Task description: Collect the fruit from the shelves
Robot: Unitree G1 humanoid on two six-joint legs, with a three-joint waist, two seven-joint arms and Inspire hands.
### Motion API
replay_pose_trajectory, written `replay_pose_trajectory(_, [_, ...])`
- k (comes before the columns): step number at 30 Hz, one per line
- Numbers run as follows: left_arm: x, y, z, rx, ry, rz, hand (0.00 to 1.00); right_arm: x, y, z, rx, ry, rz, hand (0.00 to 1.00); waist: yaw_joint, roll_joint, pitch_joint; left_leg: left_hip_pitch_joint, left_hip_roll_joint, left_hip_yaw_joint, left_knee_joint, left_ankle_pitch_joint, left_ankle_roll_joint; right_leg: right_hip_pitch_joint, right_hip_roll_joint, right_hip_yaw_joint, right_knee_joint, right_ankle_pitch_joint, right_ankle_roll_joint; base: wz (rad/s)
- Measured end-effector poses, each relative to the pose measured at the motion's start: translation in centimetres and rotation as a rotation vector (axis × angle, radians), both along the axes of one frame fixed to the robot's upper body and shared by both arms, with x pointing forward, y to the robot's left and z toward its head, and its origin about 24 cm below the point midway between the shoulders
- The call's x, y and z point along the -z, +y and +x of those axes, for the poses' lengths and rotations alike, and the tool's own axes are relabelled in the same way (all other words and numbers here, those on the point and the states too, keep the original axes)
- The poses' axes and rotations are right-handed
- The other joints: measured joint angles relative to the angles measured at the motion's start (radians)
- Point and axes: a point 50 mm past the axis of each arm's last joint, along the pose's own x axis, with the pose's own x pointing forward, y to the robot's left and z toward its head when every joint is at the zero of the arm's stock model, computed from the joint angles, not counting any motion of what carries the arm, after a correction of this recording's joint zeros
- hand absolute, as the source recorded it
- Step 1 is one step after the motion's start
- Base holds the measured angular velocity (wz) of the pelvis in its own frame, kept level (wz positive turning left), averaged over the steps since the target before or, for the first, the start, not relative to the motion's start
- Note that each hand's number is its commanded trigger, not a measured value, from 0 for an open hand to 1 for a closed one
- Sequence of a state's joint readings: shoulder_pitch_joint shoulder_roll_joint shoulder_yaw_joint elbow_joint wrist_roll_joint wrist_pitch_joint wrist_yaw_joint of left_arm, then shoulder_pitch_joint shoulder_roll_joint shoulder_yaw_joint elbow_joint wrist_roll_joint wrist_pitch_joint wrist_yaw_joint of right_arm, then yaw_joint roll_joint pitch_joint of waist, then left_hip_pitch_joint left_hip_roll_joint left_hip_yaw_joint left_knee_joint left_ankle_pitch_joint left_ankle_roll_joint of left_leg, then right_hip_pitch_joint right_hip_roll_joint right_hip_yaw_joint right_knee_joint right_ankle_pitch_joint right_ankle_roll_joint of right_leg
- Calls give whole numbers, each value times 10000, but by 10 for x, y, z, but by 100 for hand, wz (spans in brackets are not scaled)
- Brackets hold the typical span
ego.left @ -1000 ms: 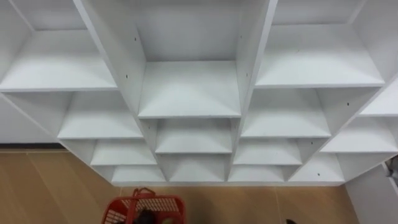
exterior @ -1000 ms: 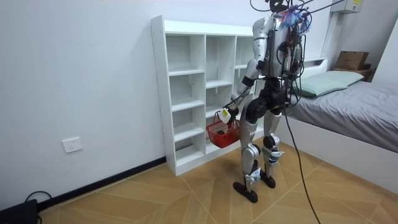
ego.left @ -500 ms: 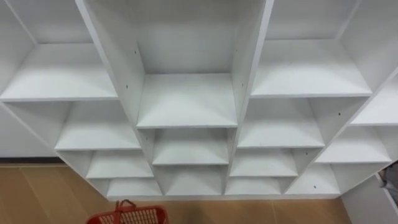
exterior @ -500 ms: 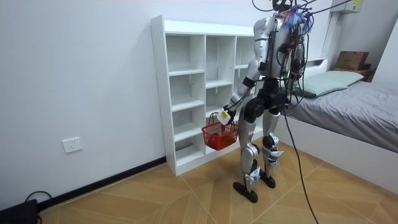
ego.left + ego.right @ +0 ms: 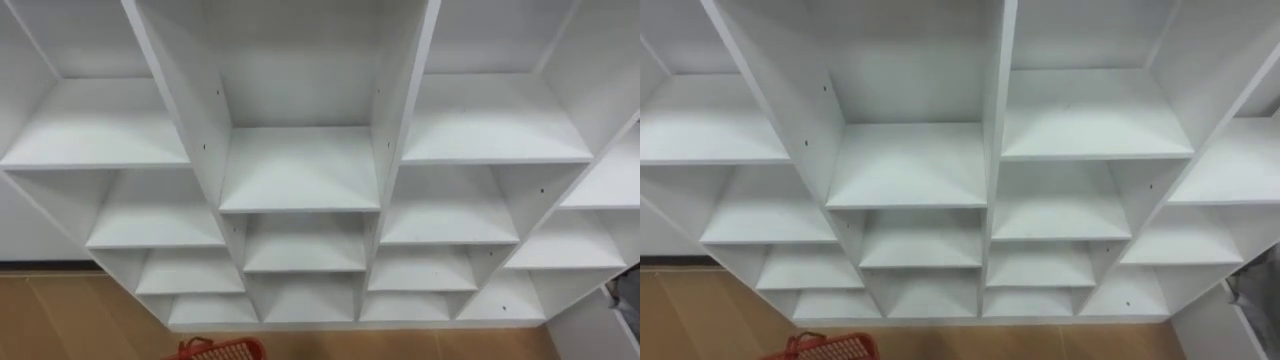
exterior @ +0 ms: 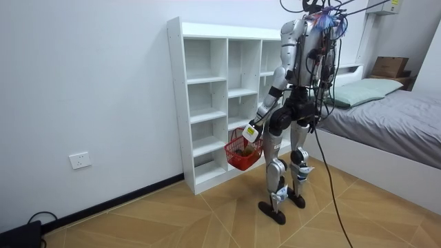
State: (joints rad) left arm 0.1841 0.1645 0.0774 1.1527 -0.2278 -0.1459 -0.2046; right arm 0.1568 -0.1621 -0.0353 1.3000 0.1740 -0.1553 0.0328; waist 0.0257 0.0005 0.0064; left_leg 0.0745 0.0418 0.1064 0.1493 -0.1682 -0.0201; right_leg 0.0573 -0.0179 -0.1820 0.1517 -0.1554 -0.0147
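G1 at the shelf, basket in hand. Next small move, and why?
Probably step back from the white shelf unit with the red basket: every compartment in the eye views looks bare, so I see no fruit left to pick, and the basket hangs from the left hand with something inside.

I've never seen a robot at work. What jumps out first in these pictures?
A tall white shelf unit stands against the wall, and every compartment in view is bare. The robot stands close before it, with a red basket hanging from its left hand beside its thigh. A grey bed lies on the room view's right.
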Motion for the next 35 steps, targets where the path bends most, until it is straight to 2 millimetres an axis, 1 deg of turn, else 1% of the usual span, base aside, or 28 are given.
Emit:
replay_pose_trajectory(4, [1, -1, 2, 433, 271, 76, 100, 0, -1, -3, 240, 190, 133, 0, 2, 20, -10, 4, -8, 0, 7, -40, 3, 12, -5, -66, -8, -18, 12, 0])
replay_pose_trajectory(5, [1, -1, 6, 640, 291, 108, 100, 1, -1, -3, 262, 244, 137, 0, 4, 38, -19, 8, -10, -1, 10, -53, 3, 11, -5, -62, -8, -31, 19, 0])
replay_pose_trajectory(12, [1, -6, 14, 1209, 431, 309, 100, 1, -1, 10, -270, 399, 129, 0, -67, 21, -18, 15, -15, 2, -9, -70, -1, 19, 7, -31, -14, -41, 22, 0])
replay_pose_trajectory(20, [3, -13, 20, 1599, 498, 346, 100, 1, 1, 14, -453, 504, 165, 0, -210, 21, -19, 7, -18, 1, -8, -69, -1, 27, 13, 38, -49, -56, 25, 0])
replay_pose_trajectory(35, [3, -14, 22, 1713, 533, 326, 100, 2, 3, 13, -223, 475, 255, 0, -220, 5, -10, 80, -18, -25, -5, -69, -2, 130, 19, 17, -150, -83, 22, 0])
